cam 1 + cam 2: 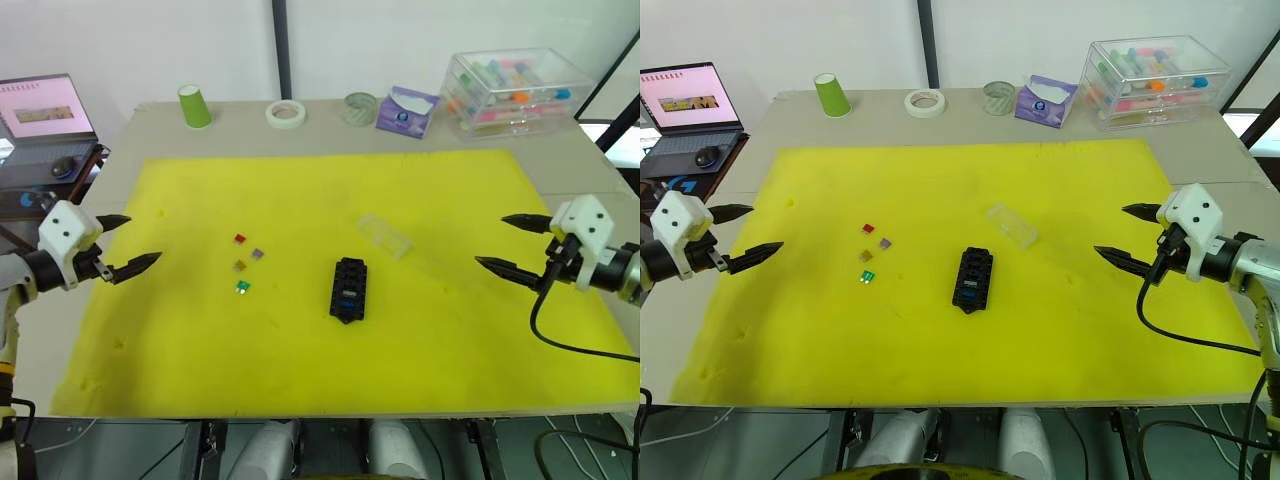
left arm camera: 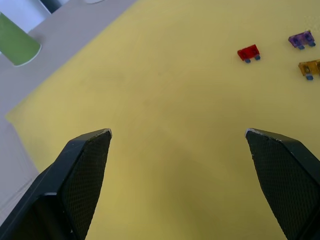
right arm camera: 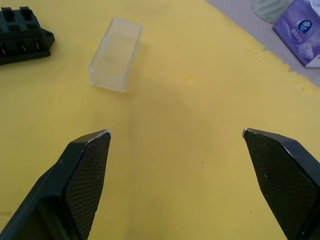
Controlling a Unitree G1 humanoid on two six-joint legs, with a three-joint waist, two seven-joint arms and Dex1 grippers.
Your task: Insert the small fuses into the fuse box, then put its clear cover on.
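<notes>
The small fuses (image 1: 245, 263) lie loose on the yellow mat, at nine o'clock from the fuse box (image 1: 347, 289), whose long axis runs twelve to six. The left gripper (image 1: 128, 244) is nearer them; the right gripper (image 1: 508, 244) is nearer the clear cover (image 1: 385, 235). Both sets of fingers gape wide, empty.

A grey table (image 1: 120, 160) carries a yellow mat (image 1: 300, 350). On the mat lie the black fuse box (image 1: 347, 290), the clear cover (image 1: 385, 235) just beyond it, and four small fuses (image 1: 246, 263). Behind the mat stand a green cup (image 1: 194, 106), tape roll (image 1: 286, 113), tissue pack (image 1: 406, 111) and storage box (image 1: 515, 92).
</notes>
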